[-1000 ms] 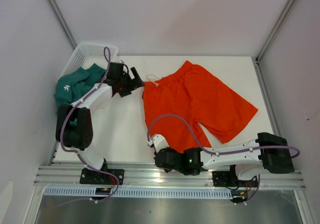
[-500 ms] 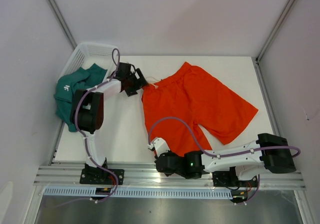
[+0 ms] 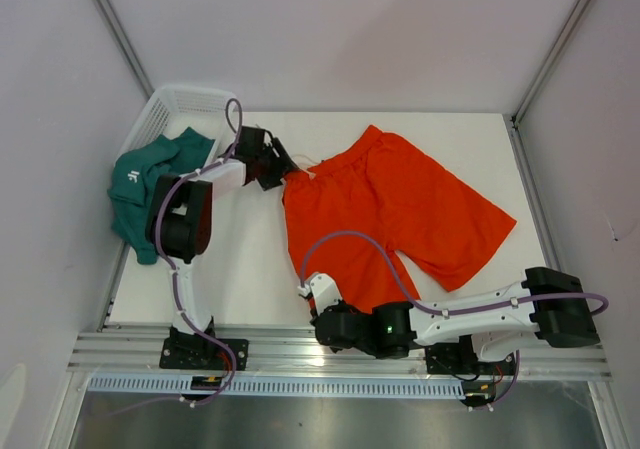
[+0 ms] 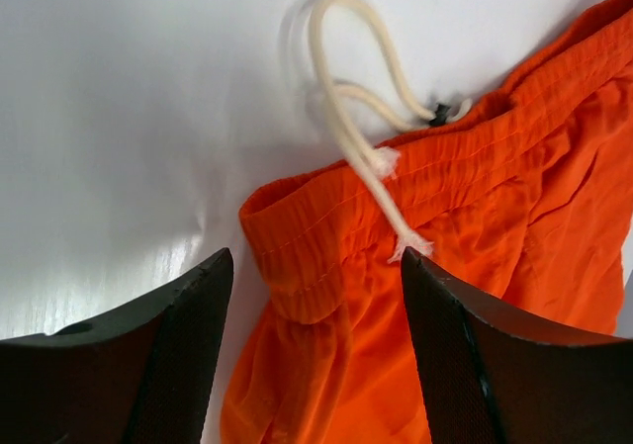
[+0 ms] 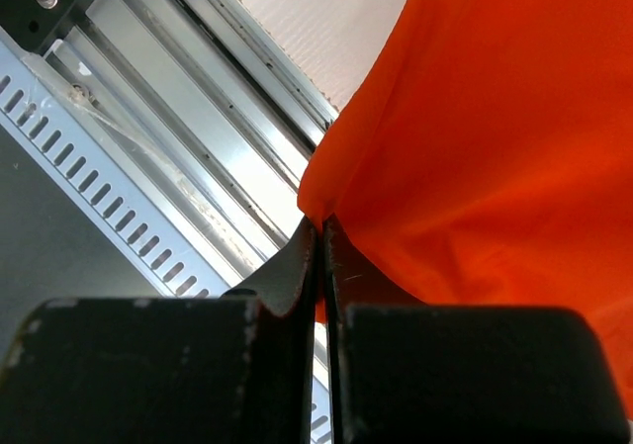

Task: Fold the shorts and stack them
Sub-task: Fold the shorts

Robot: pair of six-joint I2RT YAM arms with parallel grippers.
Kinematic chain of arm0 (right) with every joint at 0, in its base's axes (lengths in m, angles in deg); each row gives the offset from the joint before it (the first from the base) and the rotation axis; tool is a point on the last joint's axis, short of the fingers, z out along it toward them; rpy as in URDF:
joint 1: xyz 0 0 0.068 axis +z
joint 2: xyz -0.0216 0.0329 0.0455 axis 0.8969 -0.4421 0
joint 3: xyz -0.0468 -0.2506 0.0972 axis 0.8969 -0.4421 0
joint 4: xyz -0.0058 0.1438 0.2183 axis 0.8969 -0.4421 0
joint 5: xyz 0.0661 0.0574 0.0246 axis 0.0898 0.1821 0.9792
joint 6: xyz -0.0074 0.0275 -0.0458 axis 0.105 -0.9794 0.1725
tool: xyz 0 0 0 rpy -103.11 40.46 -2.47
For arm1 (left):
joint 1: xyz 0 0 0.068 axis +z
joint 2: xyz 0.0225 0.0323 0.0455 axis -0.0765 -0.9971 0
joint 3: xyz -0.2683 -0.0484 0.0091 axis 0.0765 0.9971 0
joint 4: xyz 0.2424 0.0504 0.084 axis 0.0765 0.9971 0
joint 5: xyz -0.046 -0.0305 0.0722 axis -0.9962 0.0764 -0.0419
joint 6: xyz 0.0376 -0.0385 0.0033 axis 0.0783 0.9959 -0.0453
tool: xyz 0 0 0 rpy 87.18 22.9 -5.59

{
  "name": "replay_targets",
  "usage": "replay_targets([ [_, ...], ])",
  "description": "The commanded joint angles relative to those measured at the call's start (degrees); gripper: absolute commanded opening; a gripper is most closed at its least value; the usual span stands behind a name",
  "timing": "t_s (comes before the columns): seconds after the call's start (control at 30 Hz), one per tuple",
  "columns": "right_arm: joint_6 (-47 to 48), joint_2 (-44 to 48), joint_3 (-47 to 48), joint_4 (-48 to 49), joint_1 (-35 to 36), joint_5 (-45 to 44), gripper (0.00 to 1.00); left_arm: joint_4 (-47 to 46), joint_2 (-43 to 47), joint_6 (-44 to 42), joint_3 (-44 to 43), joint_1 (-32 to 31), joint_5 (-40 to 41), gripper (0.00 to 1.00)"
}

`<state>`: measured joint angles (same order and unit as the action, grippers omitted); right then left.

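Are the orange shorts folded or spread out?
Spread out: the orange shorts lie flat, both legs apart. The open left claw straddles a waistband corner; the right claw is shut on a leg hem.

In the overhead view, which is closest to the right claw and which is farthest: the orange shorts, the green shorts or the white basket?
1. Orange shorts: pinched in the right gripper at the table's near edge.
2. Green shorts: off to the left side.
3. White basket: far left corner.
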<state>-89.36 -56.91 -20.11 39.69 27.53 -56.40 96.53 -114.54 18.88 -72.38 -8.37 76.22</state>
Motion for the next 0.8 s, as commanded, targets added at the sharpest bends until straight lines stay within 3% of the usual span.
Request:
replay_targets([
  [0.0,-1.18,1.07,0.18,1.91,0.47,-2.40,0.00,-3.40,1.37,1.67,4.01,-0.87,0.19,0.71],
  [0.1,-1.18,0.98,-0.09,2.70,0.47,-2.49,0.00,-4.55,2.51,1.85,5.61,-0.96,0.72,0.69],
  [0.2,-1.18,0.80,-0.18,3.23,0.56,-1.79,0.00,-4.20,0.67,1.67,4.21,-0.96,0.37,0.53],
  [0.33,-1.18,1.07,-0.26,3.50,1.08,-0.65,0.00,-3.85,-1.35,1.76,1.14,-0.78,1.33,0.26],
  [0.37,-0.75,1.15,-0.18,3.41,1.26,-0.39,0.00,-3.59,-1.35,1.76,0.52,-0.61,1.86,0.02],
  [0.57,2.24,-0.51,1.58,4.46,3.89,3.22,0.00,3.16,1.72,-0.26,-1.77,2.64,3.88,0.00],
  [0.77,6.90,-6.75,10.36,4.03,10.03,4.98,0.00,6.43,9.62,-4.21,4.53,9.49,3.53,0.00],
])
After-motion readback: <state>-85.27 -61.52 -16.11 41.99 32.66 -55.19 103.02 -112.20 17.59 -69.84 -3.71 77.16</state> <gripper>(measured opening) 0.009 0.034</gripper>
